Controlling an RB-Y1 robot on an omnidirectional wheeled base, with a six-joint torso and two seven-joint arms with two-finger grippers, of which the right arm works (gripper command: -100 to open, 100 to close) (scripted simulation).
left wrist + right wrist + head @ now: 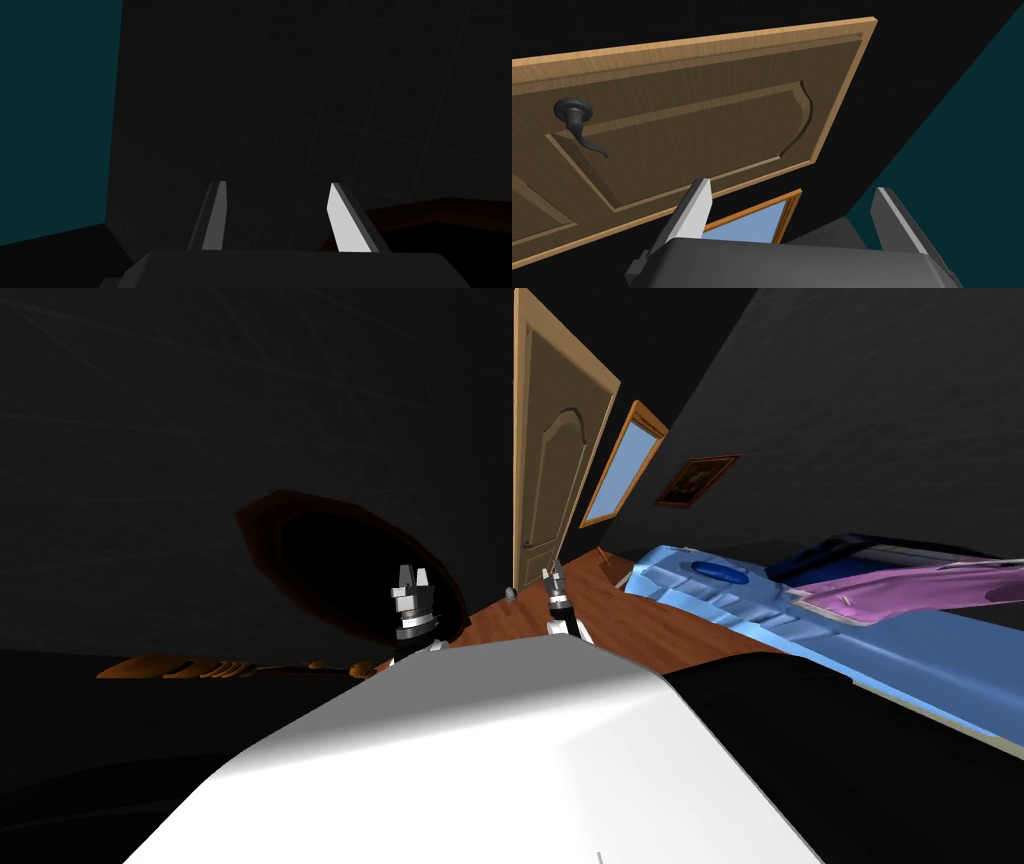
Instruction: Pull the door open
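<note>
A light brown panelled door (545,458) stands ahead of me, seen at an angle against dark walls. In the right wrist view the door (712,115) faces my hand, and its dark lever handle (577,122) lies well off to the side of the fingers. My right gripper (793,187) is open with nothing between its fingers and is apart from the door. It also shows small before the door's foot (553,576). My left gripper (410,583) hangs further left, open (277,186), before a dark wall.
A bed with a blue cover (800,618) and a purple cloth (900,588) lies to the right. A framed blue pane (622,463) and a picture (697,478) hang beside the door. A dark oval with a brown rim stands upright at the left against the dark wall.
</note>
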